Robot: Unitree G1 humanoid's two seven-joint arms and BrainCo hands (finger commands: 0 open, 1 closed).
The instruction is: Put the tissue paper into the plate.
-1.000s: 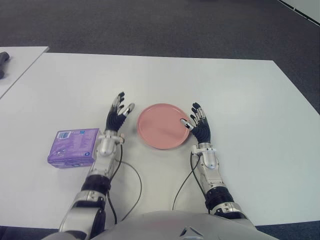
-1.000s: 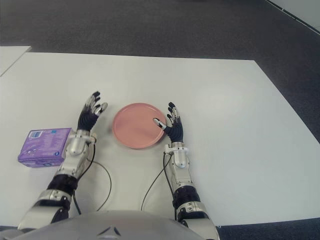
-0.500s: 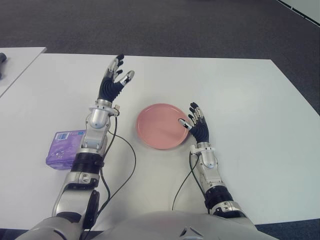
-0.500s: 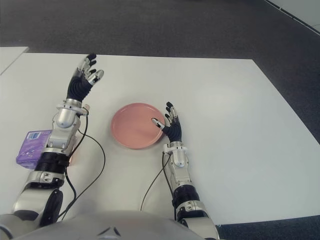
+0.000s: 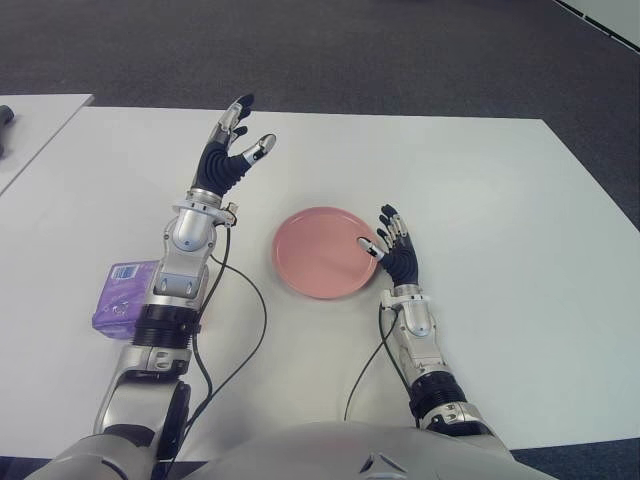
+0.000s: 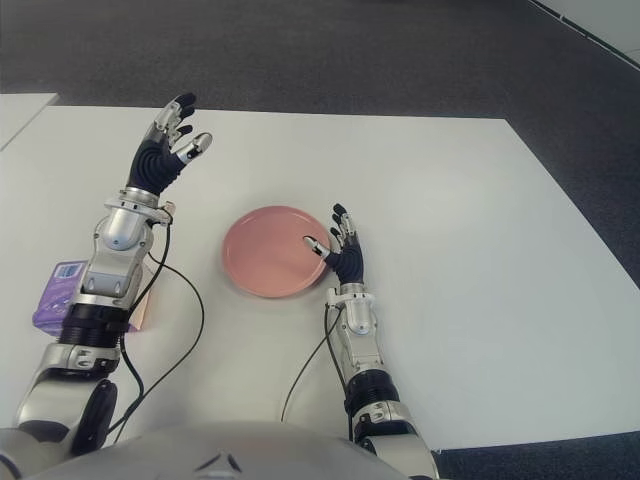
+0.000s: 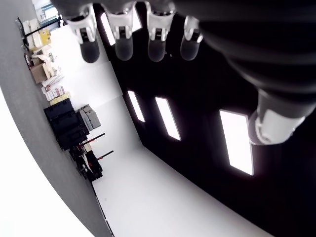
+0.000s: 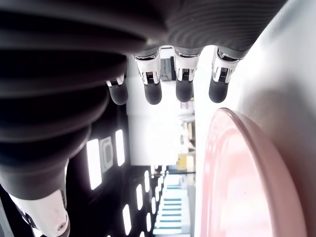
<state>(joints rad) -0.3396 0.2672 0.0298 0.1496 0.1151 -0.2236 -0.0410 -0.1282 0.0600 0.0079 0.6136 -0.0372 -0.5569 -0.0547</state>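
The purple tissue pack (image 5: 118, 305) lies on the white table (image 5: 500, 200) at my near left, partly hidden behind my left forearm. A pink plate (image 5: 320, 252) sits in the middle of the table, with nothing in it. My left hand (image 5: 232, 147) is raised above the table, far left of the plate, its fingers spread and holding nothing. Beside the plate's right rim my right hand (image 5: 392, 240) stays with its fingers spread, its fingertips (image 8: 183, 89) just off the rim of the plate (image 8: 247, 187).
Cables (image 5: 255, 320) run from both wrists across the near table. A second white table (image 5: 30, 120) with a dark object (image 5: 6, 118) on it shows at the far left. Dark carpet (image 5: 400, 50) lies beyond the table's far edge.
My left arm has risen from beside the tissue pack and stretched forward, then tilted slightly; it now covers part of the pack. The right hand has hardly moved.
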